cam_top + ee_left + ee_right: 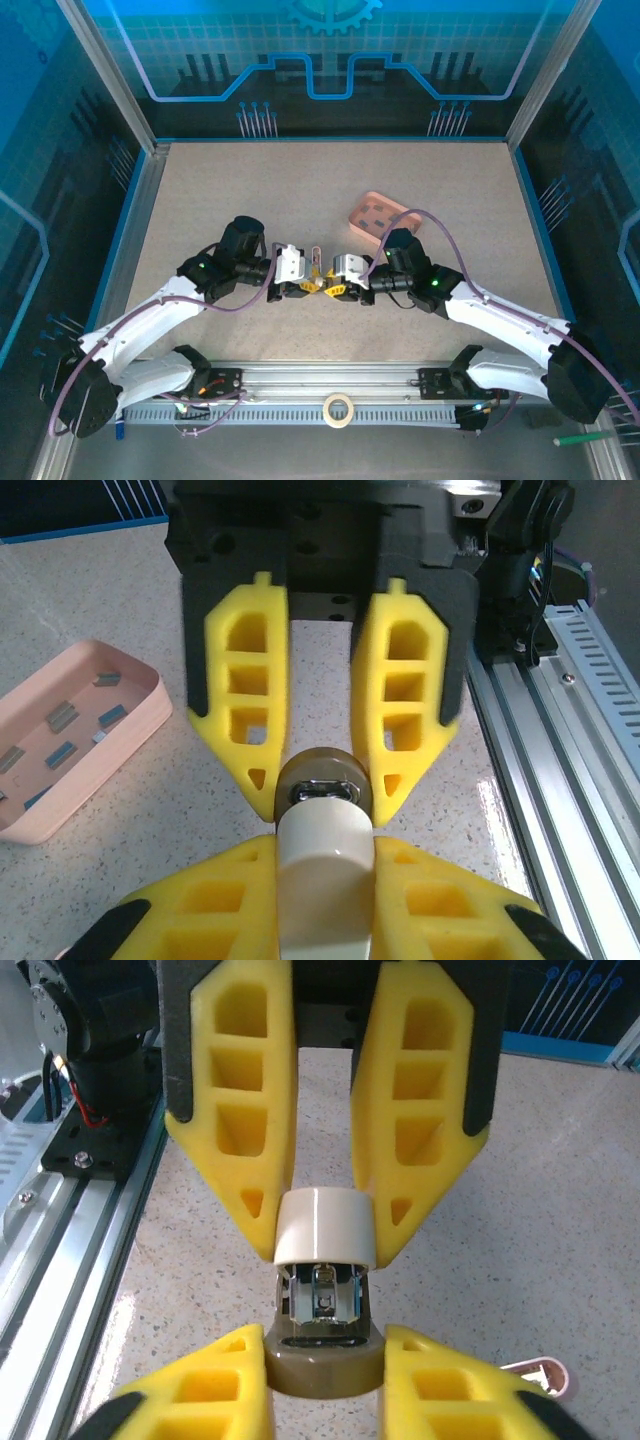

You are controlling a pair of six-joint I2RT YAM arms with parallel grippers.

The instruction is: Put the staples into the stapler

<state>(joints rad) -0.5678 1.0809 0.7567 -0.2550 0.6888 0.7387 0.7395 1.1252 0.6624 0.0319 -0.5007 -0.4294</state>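
Note:
The stapler [320, 287], with a cream top [322, 880] and a brown base [325, 1365], hangs between my two grippers at the middle of the table. My left gripper [324, 852] is shut on the cream top. My right gripper [325, 1348] faces it from the other side, and its fingertips [266, 798] lie against both sides of the brown base. The metal magazine [322, 1300] shows between top and base. The staples [62, 718] lie as several grey strips in the salmon-pink tray [140, 715], apart from both grippers.
The pink tray [378, 212] sits just behind the right arm. A slender pinkish piece [538, 1372] lies on the table beside the stapler. The aluminium rail [590, 740] runs along the near edge, with a tape roll [339, 408] on it.

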